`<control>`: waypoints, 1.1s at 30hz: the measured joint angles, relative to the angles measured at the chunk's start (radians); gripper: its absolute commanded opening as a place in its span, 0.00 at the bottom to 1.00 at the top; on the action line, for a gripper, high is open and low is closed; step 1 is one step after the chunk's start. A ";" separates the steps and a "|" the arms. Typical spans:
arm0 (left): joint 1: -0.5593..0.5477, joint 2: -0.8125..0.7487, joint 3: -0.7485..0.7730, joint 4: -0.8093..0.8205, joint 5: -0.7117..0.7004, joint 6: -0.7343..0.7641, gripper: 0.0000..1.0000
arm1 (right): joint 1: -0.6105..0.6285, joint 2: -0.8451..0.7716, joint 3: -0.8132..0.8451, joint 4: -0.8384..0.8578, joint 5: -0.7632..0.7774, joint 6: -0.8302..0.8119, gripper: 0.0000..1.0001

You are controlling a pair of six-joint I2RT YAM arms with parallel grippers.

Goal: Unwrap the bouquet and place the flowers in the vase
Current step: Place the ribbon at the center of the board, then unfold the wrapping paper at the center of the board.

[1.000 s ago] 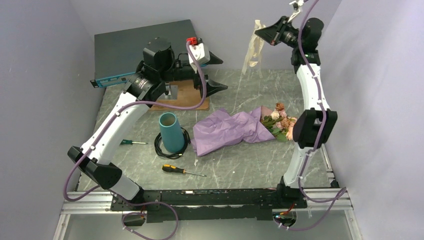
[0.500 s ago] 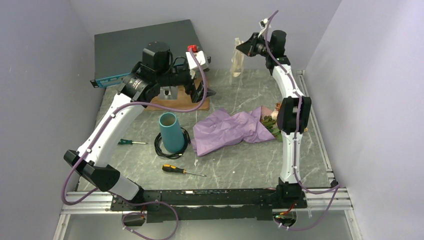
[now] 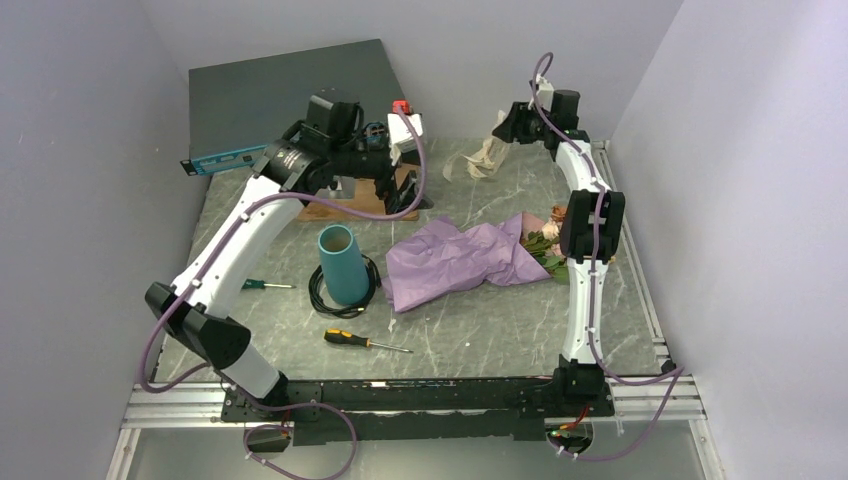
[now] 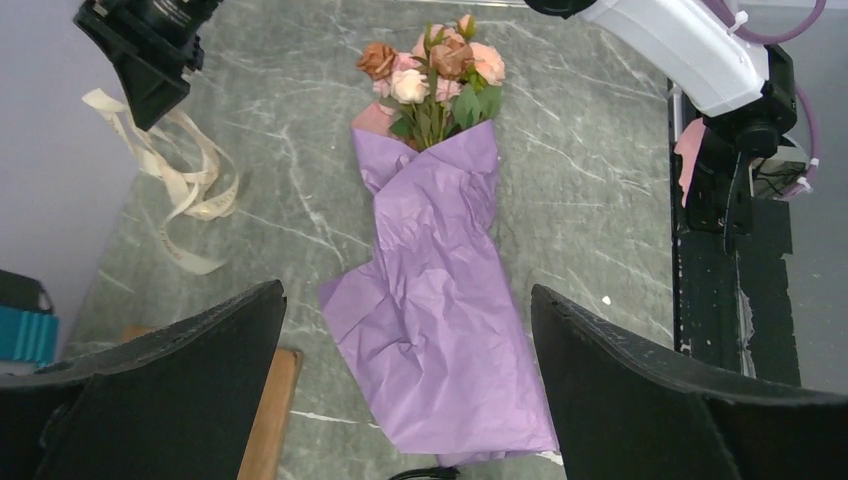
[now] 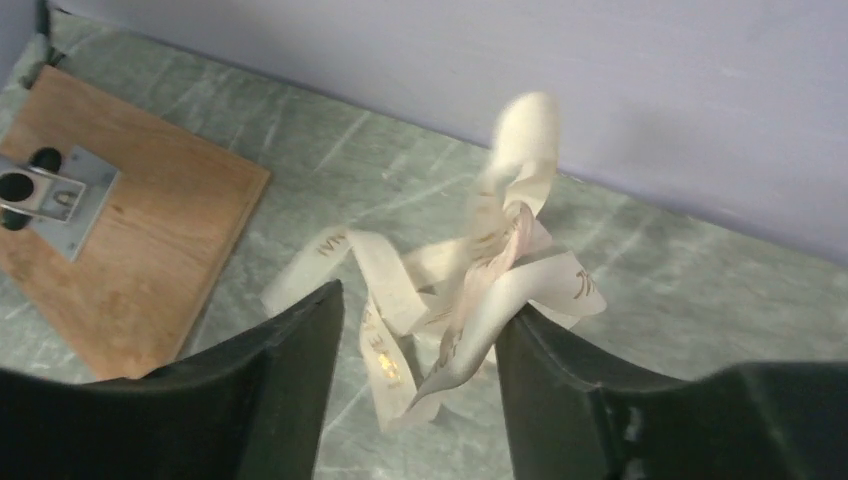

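Visibly left gripper jaws wide, empty; right gripper jaws half-parted, ribbon perhaps loose.

The bouquet is seen flat on the marble table, framed by the wide-spread left gripper. The cream ribbon is heaped loose, apart from it.

Purple-wrapped bouquet flat on its side, roses at one end; teal vase upright nearby.
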 measured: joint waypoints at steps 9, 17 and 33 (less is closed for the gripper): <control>-0.008 0.171 0.127 -0.019 0.024 -0.022 0.94 | -0.049 -0.002 -0.030 -0.152 0.016 -0.108 0.91; -0.104 0.299 0.209 -0.074 0.013 -0.043 0.93 | -0.119 -0.106 -0.113 -0.390 0.030 -0.298 0.91; -0.140 0.655 0.275 -0.043 -0.317 -0.213 0.57 | -0.109 -0.357 -0.260 -0.699 0.029 -0.508 0.84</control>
